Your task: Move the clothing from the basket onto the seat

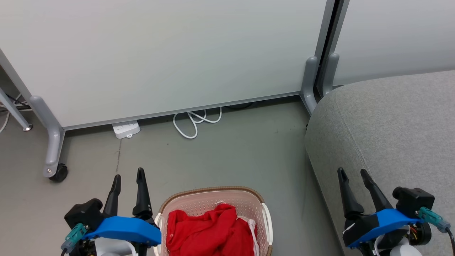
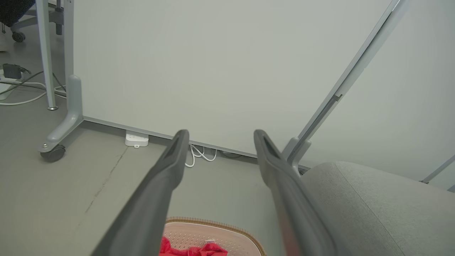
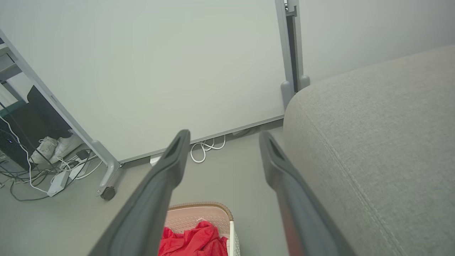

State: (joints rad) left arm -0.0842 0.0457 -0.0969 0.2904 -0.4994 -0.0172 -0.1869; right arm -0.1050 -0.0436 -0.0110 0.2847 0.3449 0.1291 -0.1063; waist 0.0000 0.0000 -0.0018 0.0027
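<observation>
I am holding my left pincer point(image 1: 129, 173) and right pincer point(image 1: 353, 170) wide apart, both gripping nothing. The clothing point(image 1: 209, 231) is lying crumpled in the basket point(image 1: 213, 189), showing no clear long axis, between my pincers and just beside the left one. The seat point(image 1: 391, 135) is lying by the right one.

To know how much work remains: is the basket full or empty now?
Not empty. Crumpled red clothing lies heaped inside the basket, hiding its bottom. How many pieces there are, I cannot tell.
</observation>
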